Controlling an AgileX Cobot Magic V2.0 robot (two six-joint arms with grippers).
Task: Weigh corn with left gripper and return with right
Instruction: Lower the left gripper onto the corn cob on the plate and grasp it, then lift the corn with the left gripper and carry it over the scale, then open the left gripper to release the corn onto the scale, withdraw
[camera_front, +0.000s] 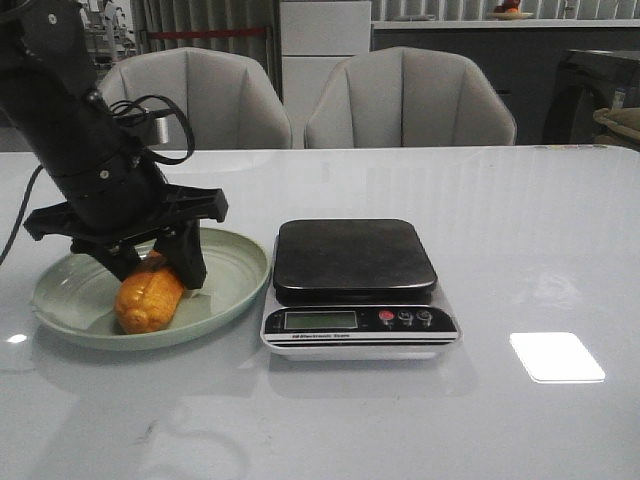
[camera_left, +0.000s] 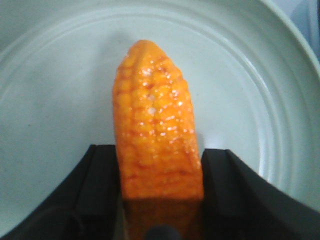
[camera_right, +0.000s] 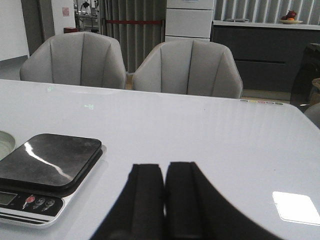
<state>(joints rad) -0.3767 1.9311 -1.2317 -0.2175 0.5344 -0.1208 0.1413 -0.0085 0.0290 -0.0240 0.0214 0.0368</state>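
The left hand (camera_front: 155, 268) reaches down into the pale green plate (camera_front: 235, 290), its two black fingers (camera_left: 235, 195) set on either side of the corn (camera_front: 148, 298) and pressed against the cob's flanks, so that the hand grips the corn at its thicker end. In the left wrist view the corn (camera_left: 157, 145) lies lengthwise between the fingers, its tapered tip pointing away from the hand, with the plate's ringed floor (camera_left: 55, 115) visible all round it. In the front view the cob rests on the plate floor, slanting toward the plate's near rim. The right hand (camera_right: 164, 200) is closed on nothing, its two finger pads (camera_right: 145, 195) meeting face to face, and it hangs above bare bench (camera_right: 240, 150) to the right of the scale (camera_right: 45, 172). The scale (camera_front: 358, 285), a dark square platform over a white base with a display and three small buttons, stands just beside the plate's right rim; whether the two touch cannot be told. To the right of the scale the white bench (camera_front: 530, 230) lies open as far as its far edge, where two grey chairs (camera_front: 410, 95) stand. A bright reflected patch (camera_front: 557, 357) lies on the bench surface right of the scale.
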